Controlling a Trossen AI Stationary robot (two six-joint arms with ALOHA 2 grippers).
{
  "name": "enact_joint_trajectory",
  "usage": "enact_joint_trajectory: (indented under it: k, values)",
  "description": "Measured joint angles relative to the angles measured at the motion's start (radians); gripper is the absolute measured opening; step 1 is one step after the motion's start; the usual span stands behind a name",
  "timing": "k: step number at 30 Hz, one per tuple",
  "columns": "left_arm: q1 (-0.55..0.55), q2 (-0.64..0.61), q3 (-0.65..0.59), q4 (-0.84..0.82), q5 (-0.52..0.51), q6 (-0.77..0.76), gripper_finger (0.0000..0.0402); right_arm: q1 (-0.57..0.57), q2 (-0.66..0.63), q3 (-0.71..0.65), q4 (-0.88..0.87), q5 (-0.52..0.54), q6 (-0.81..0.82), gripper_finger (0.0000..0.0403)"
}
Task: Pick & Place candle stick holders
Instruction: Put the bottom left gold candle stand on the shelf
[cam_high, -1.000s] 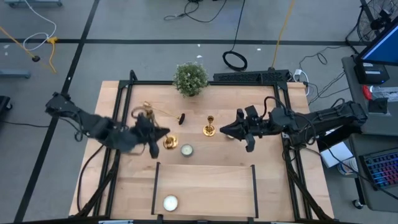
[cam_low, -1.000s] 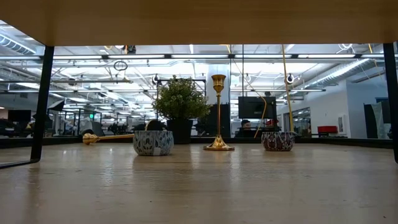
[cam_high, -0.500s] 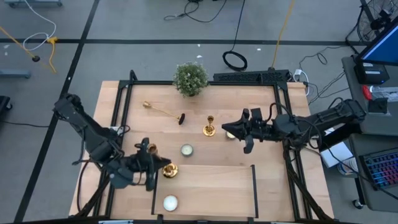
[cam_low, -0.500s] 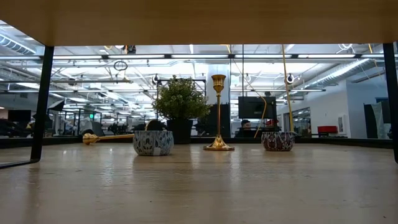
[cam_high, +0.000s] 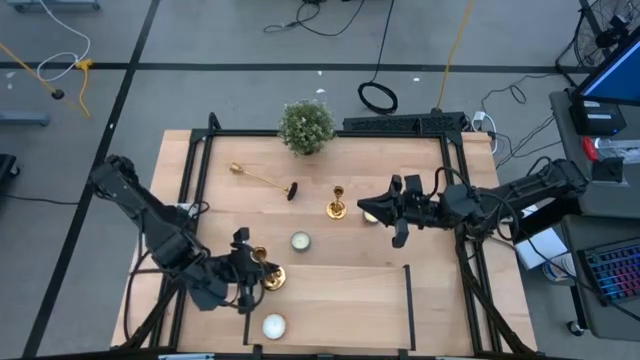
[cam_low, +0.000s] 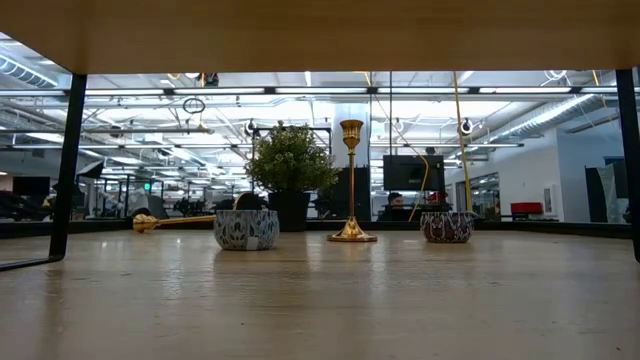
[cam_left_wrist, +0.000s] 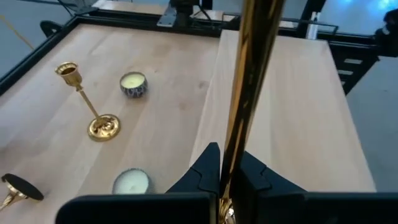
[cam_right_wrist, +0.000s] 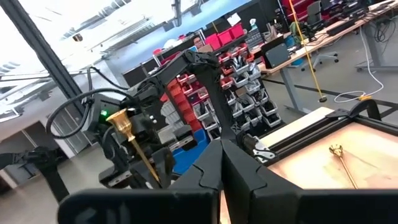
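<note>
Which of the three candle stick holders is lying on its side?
The far-left candle stick holder, toppled flat by the potted plant. The middle one stands upright; the third is held in the left gripper.

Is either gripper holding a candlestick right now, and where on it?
Yes. The left gripper is shut on a candlestick, gripping its thin stem between the fingers. The right gripper holds nothing; its fingers are closed.
</note>
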Motion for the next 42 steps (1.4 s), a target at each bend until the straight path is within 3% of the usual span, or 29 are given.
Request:
enact_joint_trajectory:
  k: [42]
  values:
    - [0.057,0.019,-0.001,0.027,0.046,-0.007,0.0014,0.013,0.000,0.000,-0.006,-0.002,-0.020,0.0000]
